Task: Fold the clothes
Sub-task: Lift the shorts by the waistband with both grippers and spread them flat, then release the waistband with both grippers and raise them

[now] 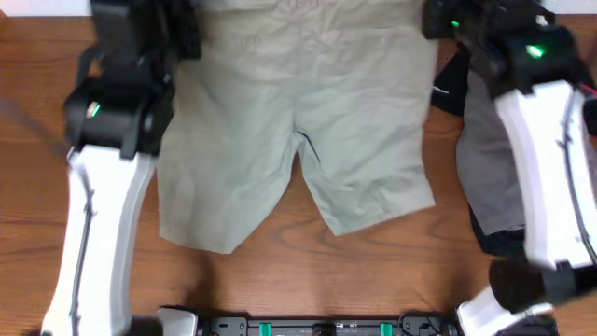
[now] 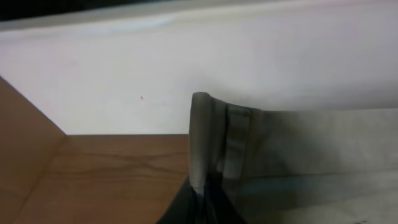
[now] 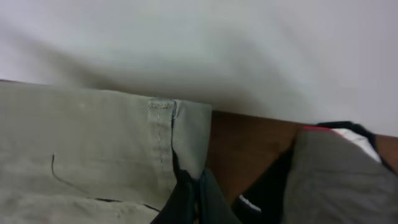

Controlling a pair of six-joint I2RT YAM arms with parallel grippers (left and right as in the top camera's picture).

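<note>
The khaki-beige shorts (image 1: 298, 112) are held up over the wooden table, waistband at the far edge, both legs pointing toward the near side. My left gripper (image 2: 202, 199) is shut on the left waistband corner (image 2: 214, 134), which stands up as a pinched fold. My right gripper (image 3: 198, 196) is shut on the right waistband corner (image 3: 186, 137). In the overhead view both grippers are hidden under the arms, left arm (image 1: 121, 103) and right arm (image 1: 522, 65), at the far corners of the shorts.
A darker grey garment (image 1: 490, 177) over a black garment (image 1: 452, 84) lies right of the shorts; they also show in the right wrist view (image 3: 336, 174). A white wall (image 2: 186, 68) runs behind the table's far edge. A black rail (image 1: 317, 327) lines the near edge.
</note>
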